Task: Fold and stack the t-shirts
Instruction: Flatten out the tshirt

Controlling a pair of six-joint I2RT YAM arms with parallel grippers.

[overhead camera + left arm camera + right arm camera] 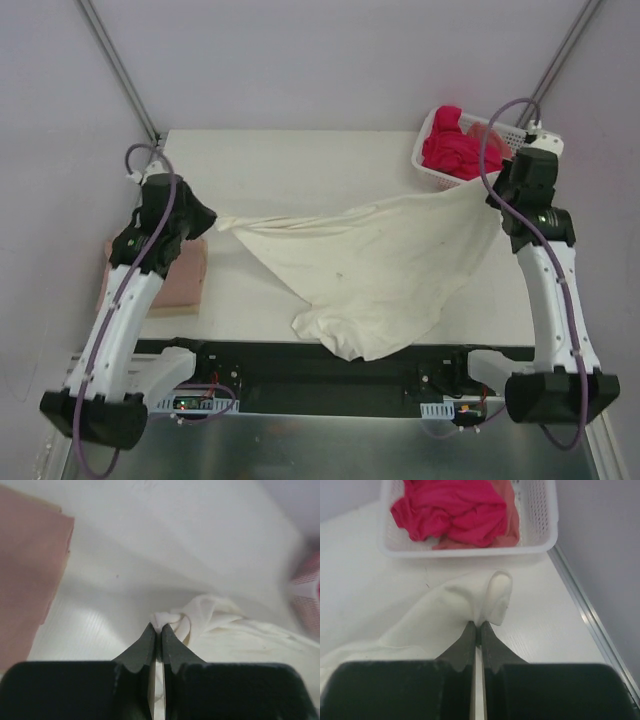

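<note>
The cream-white t-shirt [370, 265] hangs stretched between both grippers above the table, its lower part sagging over the near edge. My left gripper [213, 219] is shut on its left corner, seen bunched at the tips in the left wrist view [172, 620]. My right gripper [492, 192] is shut on its right corner, shown in the right wrist view [490, 597]. A dusty pink folded t-shirt [180, 275] lies at the table's left edge under the left arm, also in the left wrist view [30, 570]. A magenta t-shirt [455, 145] and a peach one [507, 515] lie in the basket.
A white plastic lattice basket [432, 170] stands at the back right corner, close behind the right gripper; it also shows in the right wrist view [540, 535]. The table's right edge has a metal rail [590, 620].
</note>
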